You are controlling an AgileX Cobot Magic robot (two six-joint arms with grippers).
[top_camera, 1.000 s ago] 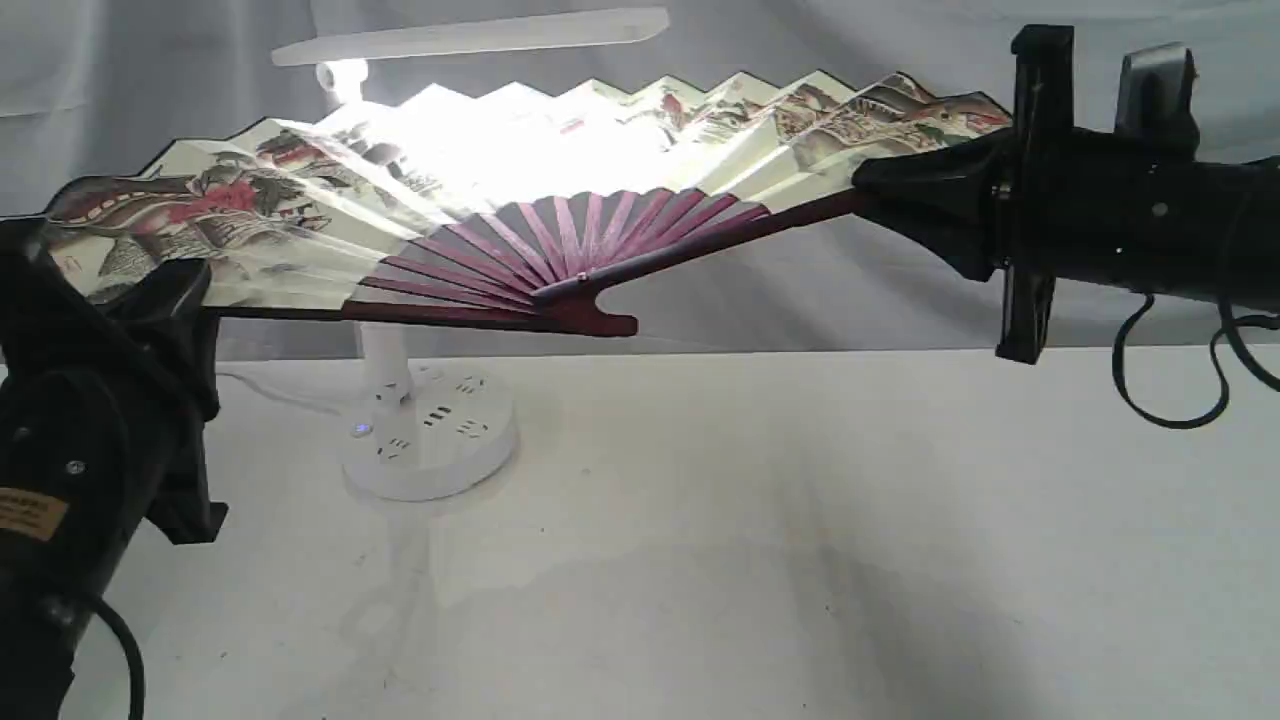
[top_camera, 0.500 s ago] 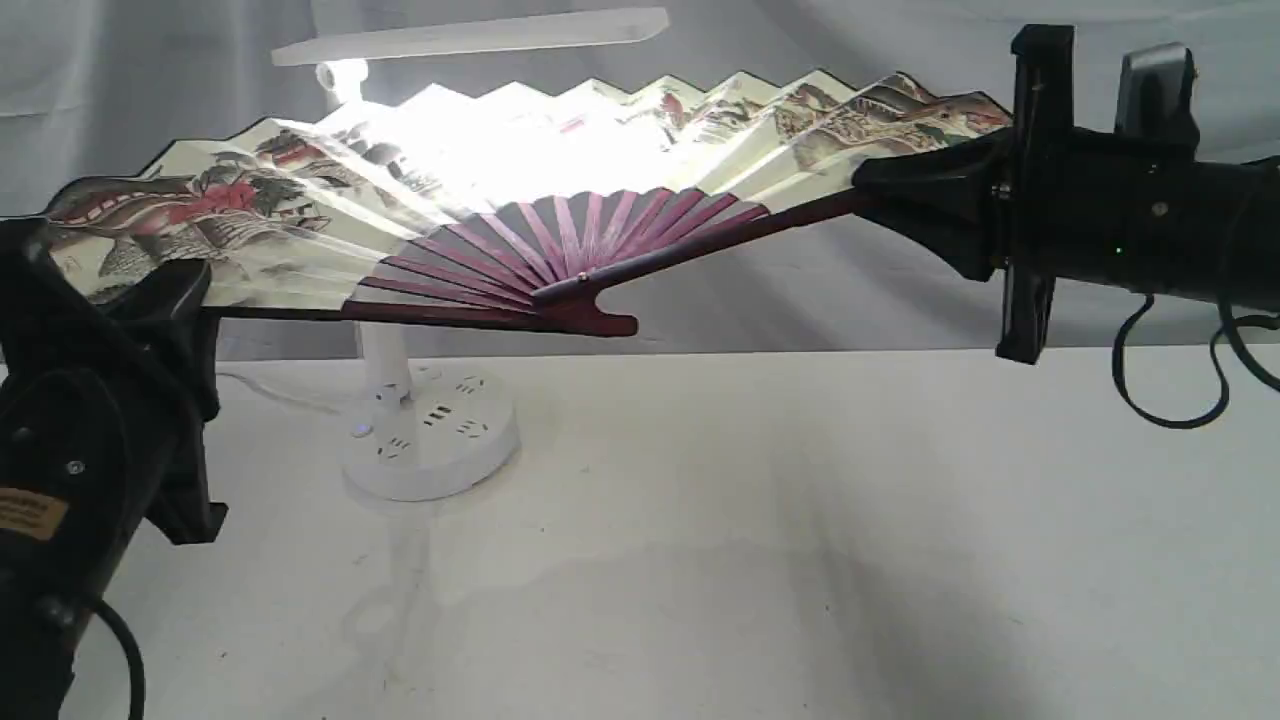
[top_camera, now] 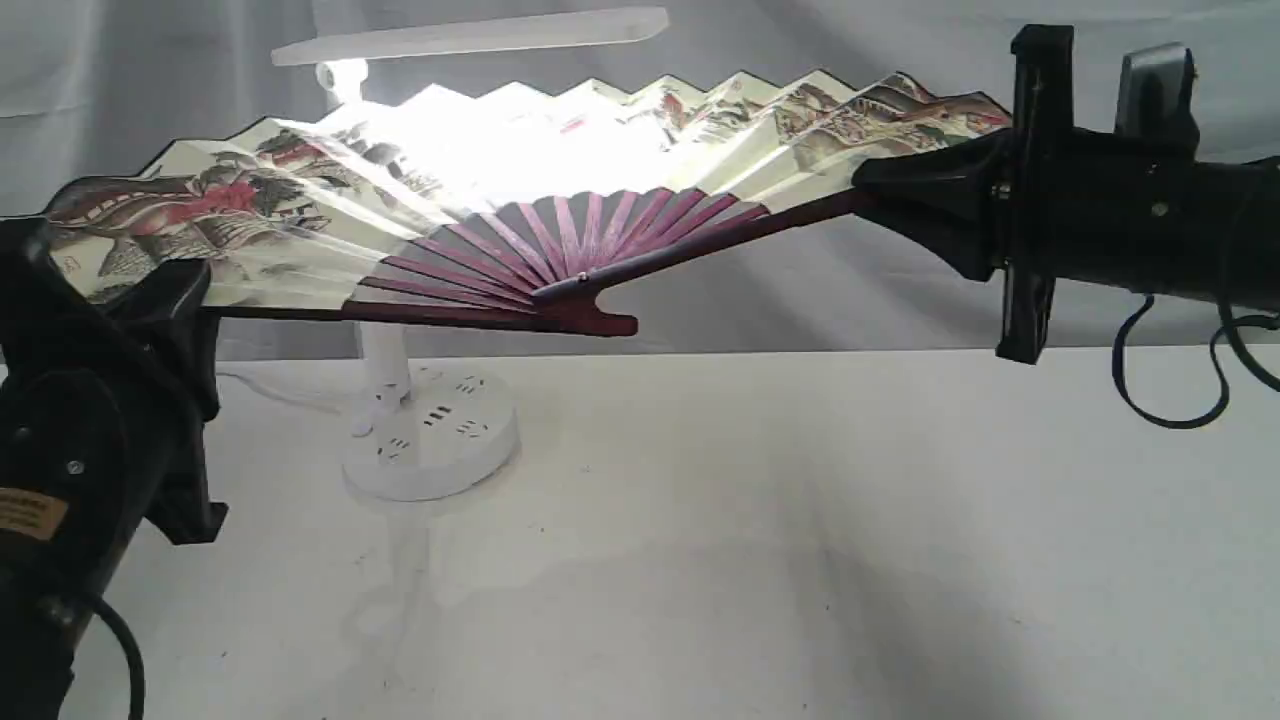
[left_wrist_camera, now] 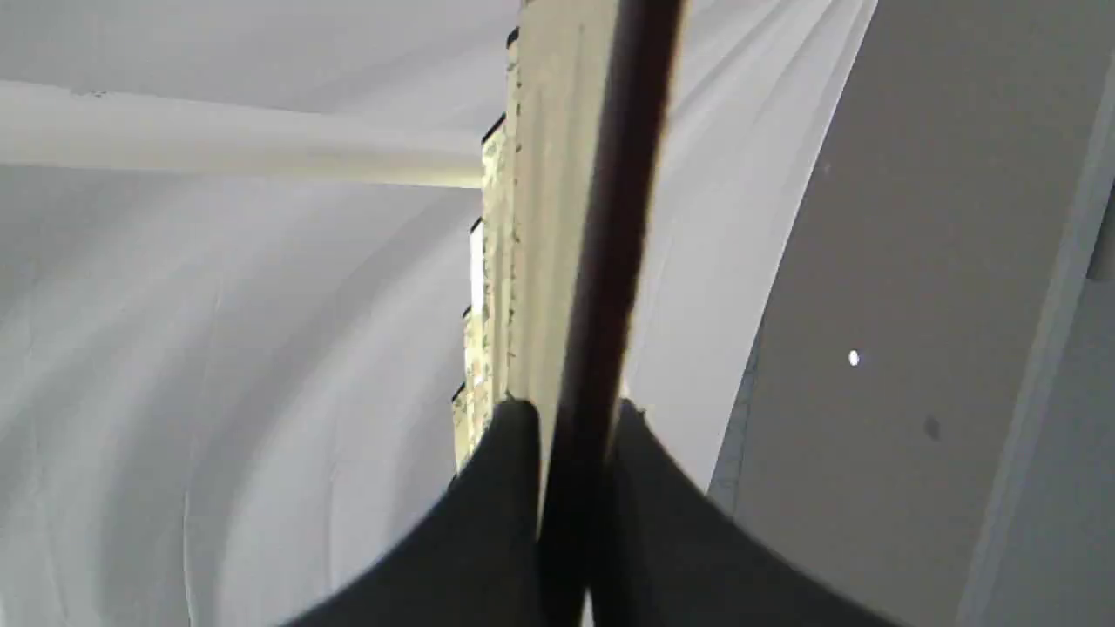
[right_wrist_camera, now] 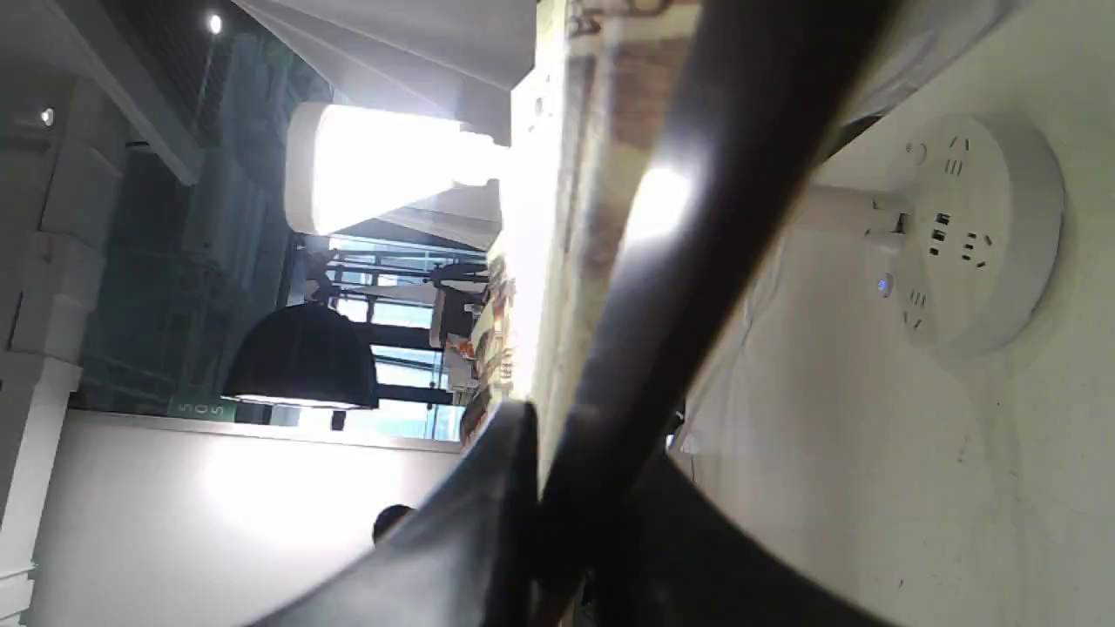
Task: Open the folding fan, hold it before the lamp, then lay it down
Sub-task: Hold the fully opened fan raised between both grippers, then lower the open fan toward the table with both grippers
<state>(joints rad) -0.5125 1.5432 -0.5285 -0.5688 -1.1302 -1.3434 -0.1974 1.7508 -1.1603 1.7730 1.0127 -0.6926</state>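
Observation:
The folding fan (top_camera: 300,215) is spread wide in the air, its painted cream leaf glowing where the lit lamp (top_camera: 430,445) stands right behind it. The lamp's bar head (top_camera: 470,35) shows above the fan's top edge and its round base rests on the table below. My left gripper (top_camera: 185,300) is shut on the fan's left maroon guard (left_wrist_camera: 601,261). My right gripper (top_camera: 880,185) is shut on the right guard (right_wrist_camera: 697,261). The fan's pivot (top_camera: 585,300) hangs above the table. In the right wrist view the lamp base (right_wrist_camera: 976,226) shows beyond the guard.
A white table (top_camera: 750,540) stretches under the fan. A grey cloth backdrop (top_camera: 850,50) hangs behind. A thin white cable (top_camera: 265,390) runs left from the lamp base. My arms' dark bodies fill the left and right edges of the exterior view.

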